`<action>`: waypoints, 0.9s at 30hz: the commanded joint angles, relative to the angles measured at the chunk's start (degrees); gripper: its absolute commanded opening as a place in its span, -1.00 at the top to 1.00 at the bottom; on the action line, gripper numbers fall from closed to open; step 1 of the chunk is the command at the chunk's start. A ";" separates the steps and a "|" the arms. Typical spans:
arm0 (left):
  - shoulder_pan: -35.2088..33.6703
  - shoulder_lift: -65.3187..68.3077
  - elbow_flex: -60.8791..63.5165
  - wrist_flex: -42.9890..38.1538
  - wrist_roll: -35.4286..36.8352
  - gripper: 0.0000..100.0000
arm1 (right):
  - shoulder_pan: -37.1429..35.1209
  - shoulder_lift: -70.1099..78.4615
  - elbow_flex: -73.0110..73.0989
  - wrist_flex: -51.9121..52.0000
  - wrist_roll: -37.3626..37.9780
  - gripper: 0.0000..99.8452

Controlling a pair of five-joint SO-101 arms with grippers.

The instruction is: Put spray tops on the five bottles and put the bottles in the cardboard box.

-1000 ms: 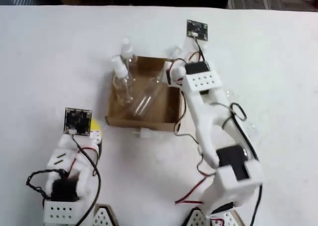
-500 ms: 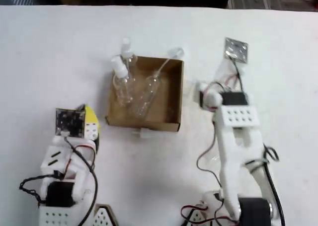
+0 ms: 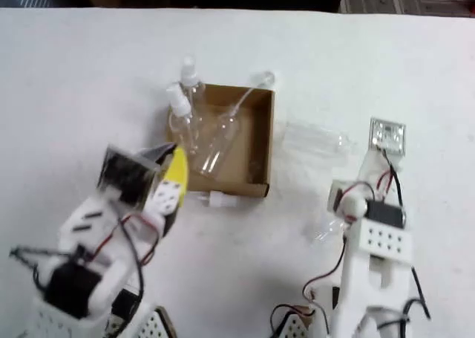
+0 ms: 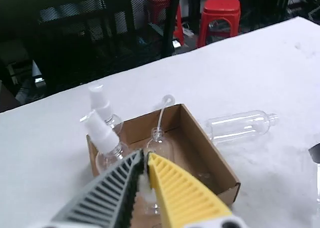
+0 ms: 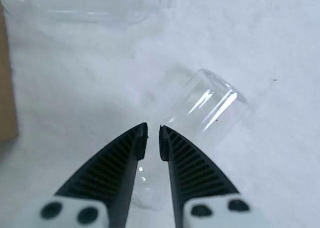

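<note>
The left gripper (image 4: 143, 158), with one grey and one yellow jaw, is nearly closed; only a thin slit is left. Something white shows through this slit, and it cannot be told whether the jaws pinch it or it lies below. In the high view this gripper hangs at the near left corner of the cardboard box (image 3: 260, 160), and a loose spray top (image 3: 220, 199) lies on the table just beside that corner.

The right gripper (image 5: 153, 133) has black jaws, also almost together, with nothing between them. Just ahead of its tips lies an uncapped clear bottle (image 5: 206, 107) on its side. A second clear bottle (image 5: 90, 2) lies farther off, near the box's right wall.

The left wrist view looks into the box. One bottle (image 4: 159, 140) leans inside, and a thin tube (image 4: 161, 112) rises from its neck toward the far wall. Two capped bottles (image 4: 102, 123) stand at the far left corner; whether both are inside the box is not clear.

The table (image 3: 89, 70) is white. Behind it the room is dark, with red stools (image 4: 220, 10).
</note>
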 commanded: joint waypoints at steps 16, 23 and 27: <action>7.87 54.20 -24.44 -23.91 -0.18 0.60 | 2.95 -32.75 17.58 -0.22 6.68 0.97; 5.93 67.91 -34.11 -24.18 -0.09 0.68 | 0.22 -33.19 18.02 0.57 6.68 0.97; 3.74 74.51 -39.38 -23.82 -0.09 0.73 | 0.22 -33.19 18.02 0.57 6.68 0.97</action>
